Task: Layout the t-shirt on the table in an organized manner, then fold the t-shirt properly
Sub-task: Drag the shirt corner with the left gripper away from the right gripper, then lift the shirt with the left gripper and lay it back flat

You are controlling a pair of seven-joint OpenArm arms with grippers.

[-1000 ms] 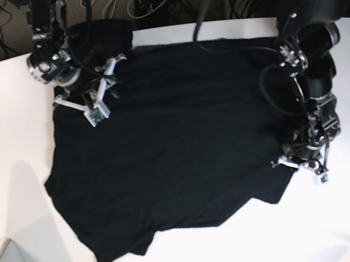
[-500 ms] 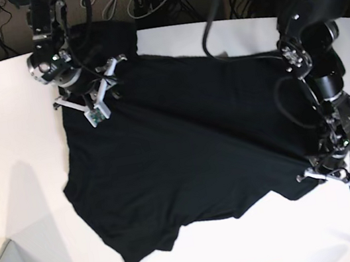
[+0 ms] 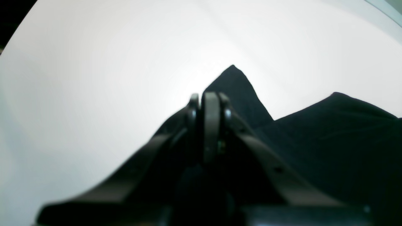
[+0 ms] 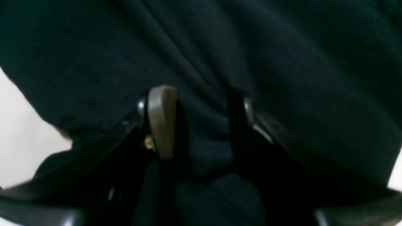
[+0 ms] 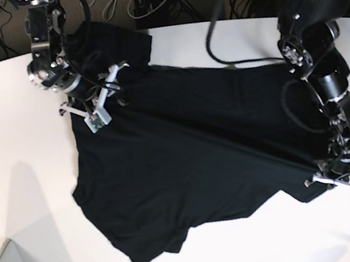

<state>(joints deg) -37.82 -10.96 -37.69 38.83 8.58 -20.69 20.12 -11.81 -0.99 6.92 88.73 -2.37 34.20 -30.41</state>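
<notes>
base | matte black t-shirt (image 5: 193, 161) creased diagonally on smooth white table (image 5: 7, 132) | left end effector pinching cloth

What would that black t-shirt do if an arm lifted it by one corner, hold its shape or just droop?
Probably droop: the t-shirt is creased into a ridge between the right gripper and left gripper, so it looks limp. It likely drags across the table rather than sliding as one piece, and seems light.
</notes>
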